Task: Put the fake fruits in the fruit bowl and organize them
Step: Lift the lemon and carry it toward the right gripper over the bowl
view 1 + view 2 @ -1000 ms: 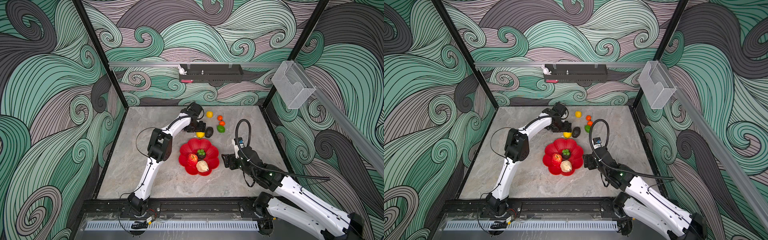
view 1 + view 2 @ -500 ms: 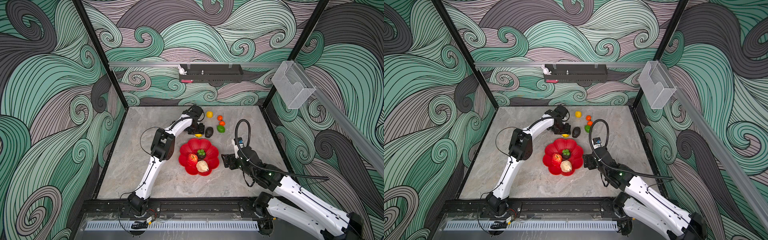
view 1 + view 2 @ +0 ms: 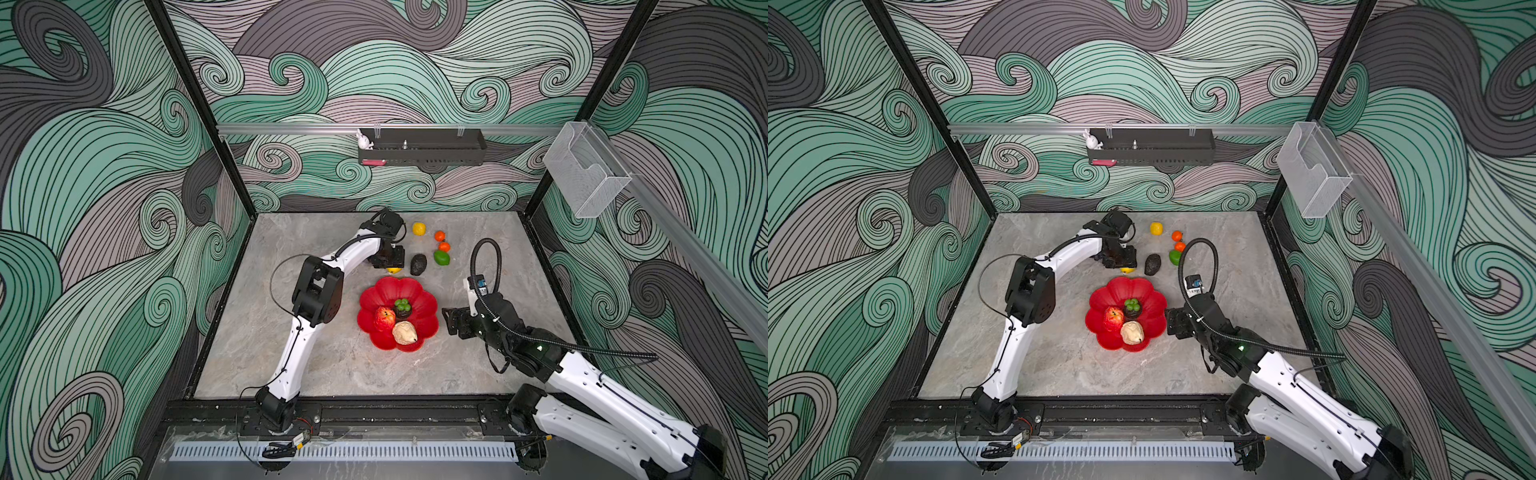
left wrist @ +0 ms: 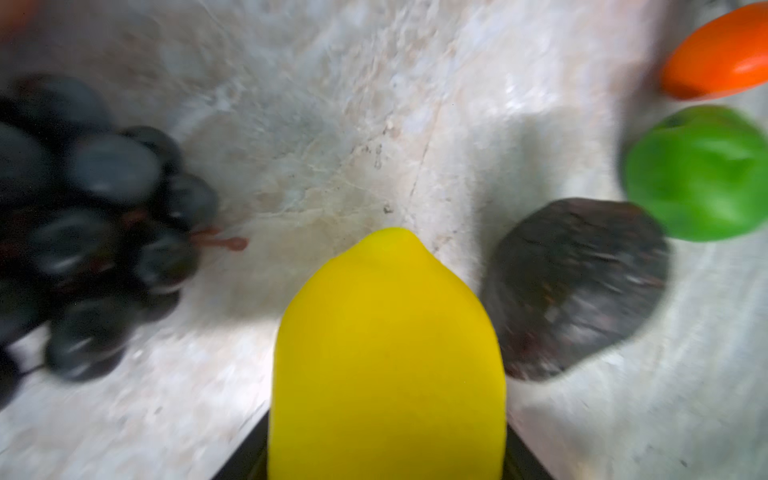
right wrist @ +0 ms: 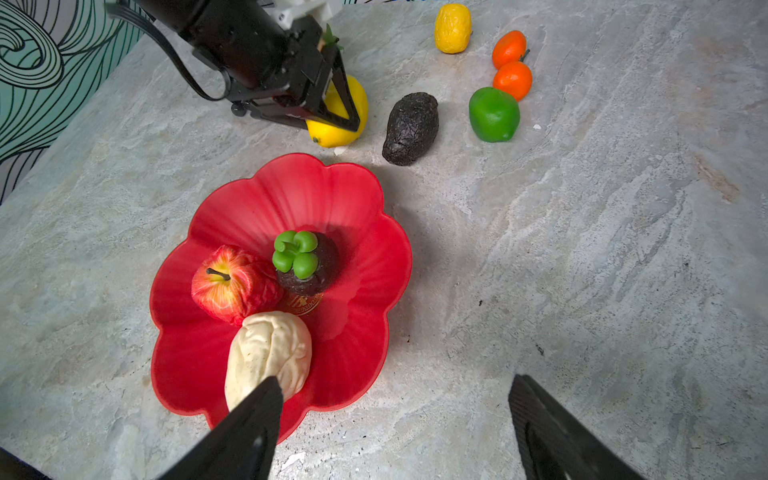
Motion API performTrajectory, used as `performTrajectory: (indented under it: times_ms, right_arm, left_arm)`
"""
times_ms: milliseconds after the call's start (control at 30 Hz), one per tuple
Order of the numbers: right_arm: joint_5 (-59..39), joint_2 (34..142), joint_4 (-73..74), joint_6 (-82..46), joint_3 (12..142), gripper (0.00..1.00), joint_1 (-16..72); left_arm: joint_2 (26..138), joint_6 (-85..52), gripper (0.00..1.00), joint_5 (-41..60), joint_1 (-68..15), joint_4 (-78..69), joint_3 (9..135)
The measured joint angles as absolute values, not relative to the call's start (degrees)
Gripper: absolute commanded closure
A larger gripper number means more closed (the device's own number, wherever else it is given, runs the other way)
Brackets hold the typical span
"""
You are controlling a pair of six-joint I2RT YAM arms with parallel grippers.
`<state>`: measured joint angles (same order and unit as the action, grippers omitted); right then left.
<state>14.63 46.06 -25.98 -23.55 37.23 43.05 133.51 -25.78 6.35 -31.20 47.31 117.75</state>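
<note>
Marbled grey tabletop [image 3: 332, 365] carries everything, and your fruit bowl [image 3: 390, 291] sits near its middle with the 12 o'clock half bare, so there is room for more fruit. Your right gripper [image 3: 448, 322] hangs at the bowl's 3 o'clock, jaws spread wide and empty; I'd judge it is parked clear of the other arm's route. Your left gripper [image 5: 334, 124] is down at the bowl's 12 o'clock, fingers either side of a lemon [image 4: 386, 353] that seems to rest on the table. You cannot tell whether they press it yet. It is the loose fruit nearest the rim, a sensible pick. Pear [image 3: 404, 332], apple [image 3: 384, 318] and mangosteen [image 3: 402, 307] crowd from the centre toward 6 and 8 o'clock. Outside wait grapes [image 4: 83, 228], an avocado [image 3: 418, 264] at 1 o'clock, then a lime [image 3: 441, 257] and two oranges [image 3: 439, 236] beyond.
</note>
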Motion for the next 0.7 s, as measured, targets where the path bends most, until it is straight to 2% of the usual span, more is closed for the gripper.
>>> performTrajectory:
  times_ms: [300,533,633,700]
  right_arm:
    - [13.0,46.8,-26.7,-25.4,40.5,0.13,43.0]
    - [12.0,46.9,-27.1,-26.9,45.6,0.12,43.0]
    - [11.0,46.9,-27.2,-28.8,47.2,0.05,42.8]
    - [10.8,46.7,-27.2,-30.8,47.7,0.03,42.8]
  left_arm:
    - [110.8,-24.8,0.40,5.7,-31.1,35.4,101.1]
    - [96.5,-21.7,0.41,9.6,-31.2,25.6,85.9]
    - [90.7,-20.5,0.41,11.5,-31.6,20.2,76.8]
    - [87.9,-19.7,0.41,12.6,-32.5,17.0,71.8]
